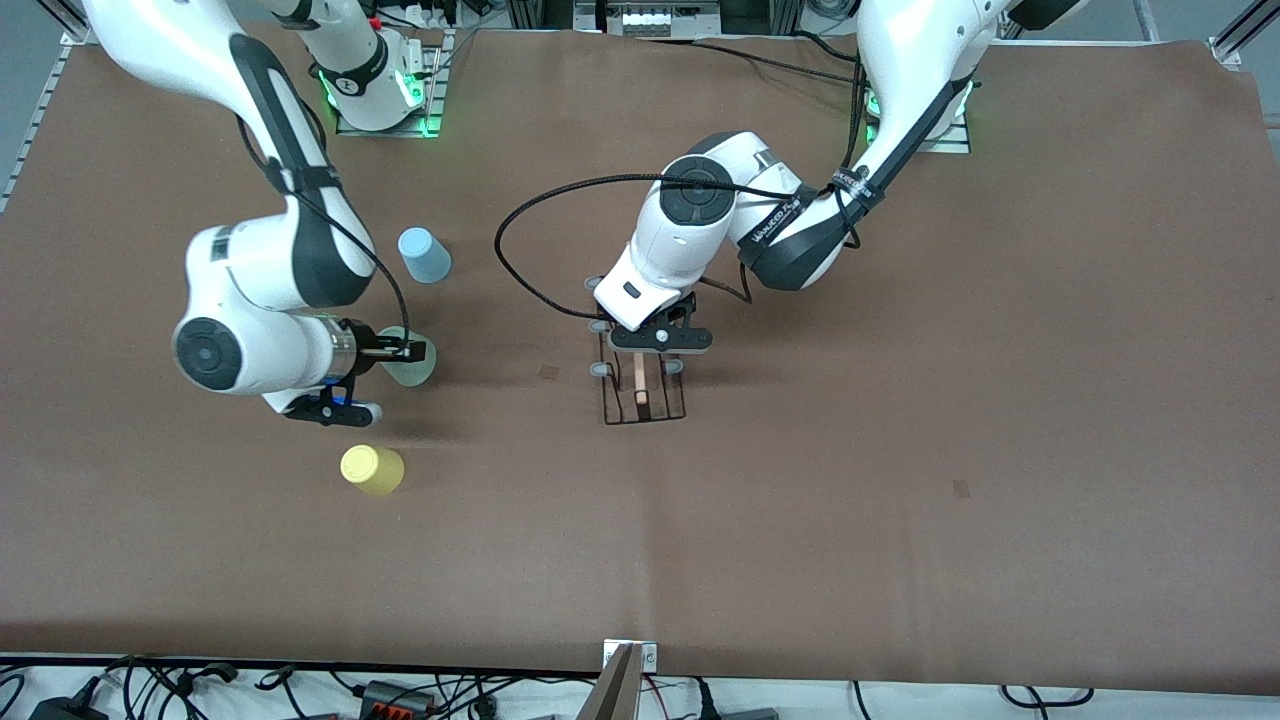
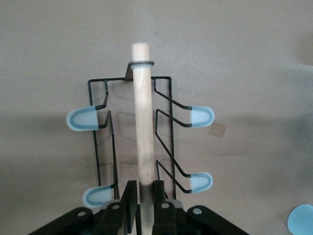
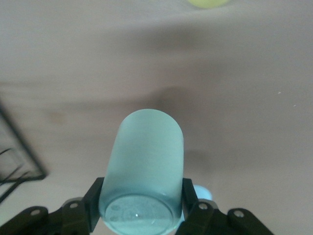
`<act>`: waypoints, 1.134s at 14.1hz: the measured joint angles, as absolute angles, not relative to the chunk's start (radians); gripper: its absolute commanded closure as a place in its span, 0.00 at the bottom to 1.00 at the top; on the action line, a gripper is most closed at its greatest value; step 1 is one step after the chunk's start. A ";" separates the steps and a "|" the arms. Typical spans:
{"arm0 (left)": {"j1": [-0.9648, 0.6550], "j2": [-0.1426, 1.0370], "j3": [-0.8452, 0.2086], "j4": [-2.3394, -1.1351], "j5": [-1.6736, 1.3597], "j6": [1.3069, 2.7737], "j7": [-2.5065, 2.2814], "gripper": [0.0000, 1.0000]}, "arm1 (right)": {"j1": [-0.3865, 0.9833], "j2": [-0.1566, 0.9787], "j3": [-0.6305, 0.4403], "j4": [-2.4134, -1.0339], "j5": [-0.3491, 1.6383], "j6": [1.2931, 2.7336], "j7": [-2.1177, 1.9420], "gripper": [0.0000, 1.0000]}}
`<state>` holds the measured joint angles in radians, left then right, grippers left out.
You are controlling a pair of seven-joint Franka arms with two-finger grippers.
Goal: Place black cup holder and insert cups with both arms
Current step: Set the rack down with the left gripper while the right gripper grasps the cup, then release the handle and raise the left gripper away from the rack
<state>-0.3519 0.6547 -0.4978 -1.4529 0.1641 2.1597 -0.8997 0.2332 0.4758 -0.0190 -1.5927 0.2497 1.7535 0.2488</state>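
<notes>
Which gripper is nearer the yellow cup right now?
Right. The right gripper, shut on the mint green cup, sits close to the yellow cup; the left gripper grips the cup holder's wooden handle mid-table.

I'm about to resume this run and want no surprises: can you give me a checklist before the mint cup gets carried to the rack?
1. Right gripper shut on the mint green cup: ok.
2. Left gripper shut on the wooden rod handle of the black cup holder: ok.
3. Holder's base flat on the table: cannot tell.
4. Pegs bare, no cup on them: ok.
5. Yellow cup and light blue cup apart from the holder: ok.
</notes>
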 measured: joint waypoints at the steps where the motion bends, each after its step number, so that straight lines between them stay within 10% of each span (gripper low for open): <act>1: -0.354 0.654 -0.498 -1.449 0.192 2.157 -0.917 0.64 | 0.235 0.472 -0.019 -1.554 0.286 1.720 0.275 0.68; 7: -0.300 0.583 -0.486 -1.382 0.251 2.125 -1.014 0.00 | 0.338 0.478 -0.017 -1.508 0.327 1.683 0.469 0.68; 16: 0.125 0.338 -0.486 -1.325 0.259 1.841 -0.565 0.00 | 0.577 0.473 -0.014 -1.433 0.381 1.686 0.828 0.68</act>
<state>0.1255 0.3382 -0.4861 -1.3248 0.2593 1.8407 -0.5649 0.5767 0.4729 -0.0136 -1.4328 0.3807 1.6857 0.8277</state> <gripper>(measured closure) 0.000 0.330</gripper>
